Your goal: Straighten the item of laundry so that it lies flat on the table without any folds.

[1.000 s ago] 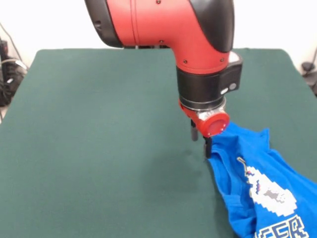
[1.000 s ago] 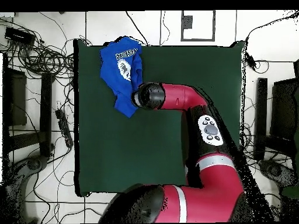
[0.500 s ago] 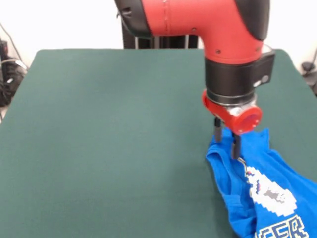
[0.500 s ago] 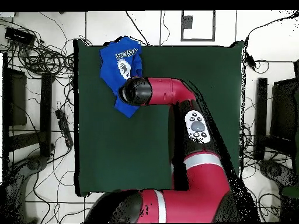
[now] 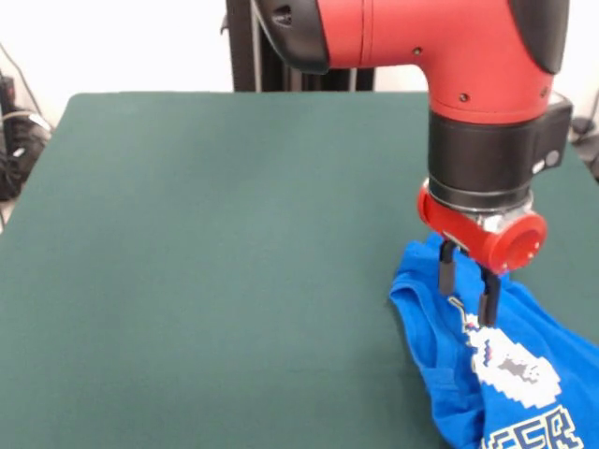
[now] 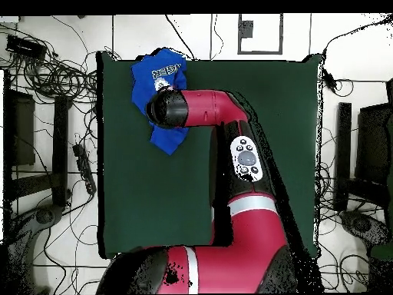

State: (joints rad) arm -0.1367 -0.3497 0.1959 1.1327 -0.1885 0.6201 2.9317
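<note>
Tool (image 5: 470, 285) sits directly over the T-shirt's (image 5: 510, 374) middle, prongs apart, nothing clamped. Shirt lies bunched in one desk (image 5: 206, 262) corner, body trailing away from the tool toward the desk edge; open felt on the opposite side.

Front view: set low and close across the table (image 5: 187, 281), facing the arm (image 5: 440, 56), cropping the near right corner, where only part of the blue shirt (image 5: 524, 374) shows. Overhead view: set high, looking straight down, far enough to take in the whole table (image 6: 153, 192), the floor around it and the cables (image 6: 54, 77) at the left. Turned half round against the front view, so the shirt (image 6: 153, 77) sits at the top left there. Shared by both: the green tabletop, the shirt and the arm (image 6: 222, 107) above it.
</note>
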